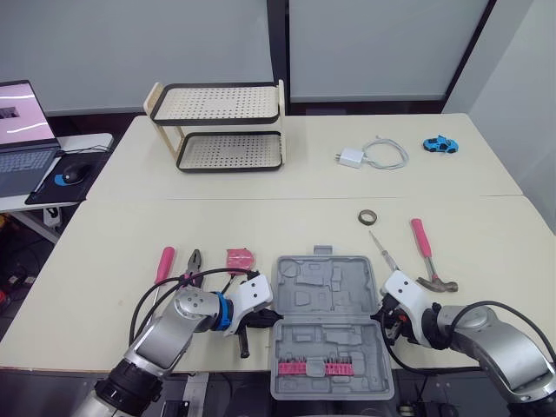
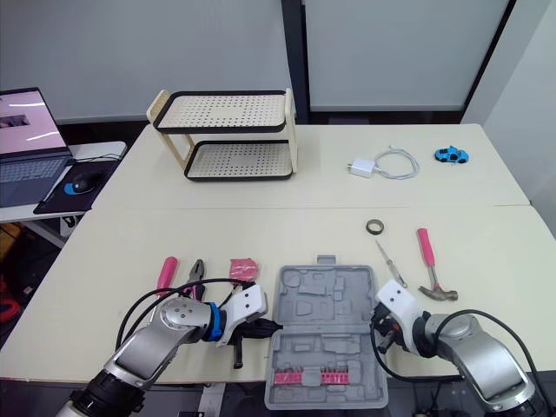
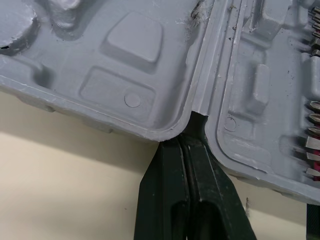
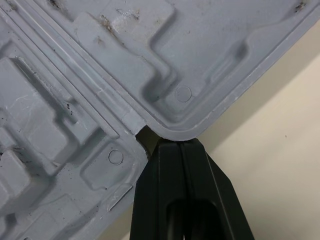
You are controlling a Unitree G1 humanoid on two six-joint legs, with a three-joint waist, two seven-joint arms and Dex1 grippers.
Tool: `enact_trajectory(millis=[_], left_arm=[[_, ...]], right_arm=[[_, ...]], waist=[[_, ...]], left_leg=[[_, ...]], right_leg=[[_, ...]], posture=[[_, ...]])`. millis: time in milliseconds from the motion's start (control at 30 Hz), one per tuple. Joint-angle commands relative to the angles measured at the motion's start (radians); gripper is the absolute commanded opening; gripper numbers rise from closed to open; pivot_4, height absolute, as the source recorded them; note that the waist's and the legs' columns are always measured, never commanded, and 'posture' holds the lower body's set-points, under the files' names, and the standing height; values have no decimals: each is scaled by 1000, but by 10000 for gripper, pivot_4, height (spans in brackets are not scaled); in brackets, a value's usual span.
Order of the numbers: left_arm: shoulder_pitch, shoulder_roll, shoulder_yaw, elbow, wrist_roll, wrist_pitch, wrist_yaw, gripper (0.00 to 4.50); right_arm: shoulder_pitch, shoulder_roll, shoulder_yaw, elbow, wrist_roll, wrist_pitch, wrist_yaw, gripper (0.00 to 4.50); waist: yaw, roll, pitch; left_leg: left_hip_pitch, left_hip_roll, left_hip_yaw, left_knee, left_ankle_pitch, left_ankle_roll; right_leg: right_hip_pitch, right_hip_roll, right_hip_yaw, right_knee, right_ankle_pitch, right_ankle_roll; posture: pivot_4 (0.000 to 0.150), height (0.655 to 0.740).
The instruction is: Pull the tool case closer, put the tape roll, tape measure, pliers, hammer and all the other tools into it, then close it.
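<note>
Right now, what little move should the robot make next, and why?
Probably back the left pincer and right pincer off the tool case: both are shut at its hinge notches, it already sits at the near edge of the table, and the hammer and pliers lie outside.

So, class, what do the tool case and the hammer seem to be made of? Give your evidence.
Tool case: likely moulded grey plastic, matt, judging by its rounded pressed recesses. Hammer: probably a metal head, dull sheen, with a pink rubbery or plastic grip.
</note>
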Motion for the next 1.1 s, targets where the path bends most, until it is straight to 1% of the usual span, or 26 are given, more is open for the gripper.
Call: enact_trajectory(millis=[33,400,533,633,733,900,1000,1100], left_arm=[[2,12,-6,-8,-5,-18,-6,135],[14,40,8,-6,-3,-24,6,135],[25,67,26,-11,-8,-34,4,135],[42,99,70,-33,-40,-45,-10,135],[60,132,141,-52,-94,-60,-26,135],[98,205,301,-76,-193,-84,-72,135],[111,249,435,-36,-251,-94,-82,135],[108,288,564,65,-277,-100,-68,135]], right_arm=[[7,-16,-18,-13,11,-17,-4,0],[13,-39,-52,19,8,-55,-11,0],[31,-58,-83,17,2,-84,-14,0],[59,-82,-122,2,-1,-140,-5,0],[100,-113,-169,-16,-8,-241,15,0],[201,-155,-311,-67,14,-399,79,0],[286,-169,-453,-87,29,-511,142,0],[346,-183,-606,-75,48,-600,212,0]], waist=[[0,0,0],[0,0,0],[-1,0,0],[-1,0,0],[0,0,0],[1,0,0],[2,0,0],[2,0,0]], left_leg=[[0,0,0,0,0,0],[0,0,0,0,0,0],[0,0,0,0,0,0],[0,0,0,0,0,0],[0,0,0,0,0,0],[0,1,0,0,0,0],[0,1,0,0,0,0],[0,1,1,0,0,0]], right_leg=[[0,0,0,0,0,0],[0,0,0,0,0,0],[0,0,0,0,0,0],[0,0,0,0,0,0],[0,0,0,0,0,0],[0,0,0,-1,0,0],[0,0,0,-1,0,0],[1,0,0,-1,0,0]], posture=[[1500,7400],[1500,7400],[1500,7400],[1500,7400],[1500,7400],[1500,7400],[1500,7400],[1500,7400]])
